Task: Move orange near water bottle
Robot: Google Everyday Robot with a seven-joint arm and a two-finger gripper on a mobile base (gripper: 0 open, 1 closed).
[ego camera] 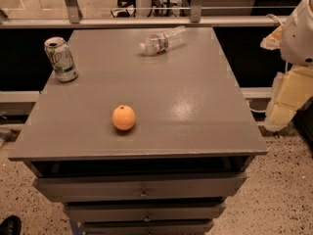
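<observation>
The orange (123, 117) sits on the grey table top (195, 97), near the front edge and left of centre. The water bottle (163, 40), clear with a white cap, lies on its side at the far edge of the table, cap pointing left. My gripper (287, 101) hangs off the table's right side, below the white arm housing (299, 31). It is well away from both the orange and the bottle and holds nothing that I can see.
A white-and-green soda can (61, 58) stands upright at the table's left edge. Drawers (142, 187) run below the front edge. A rail and glass wall stand behind the table. A dark shoe (10, 225) is at the bottom left.
</observation>
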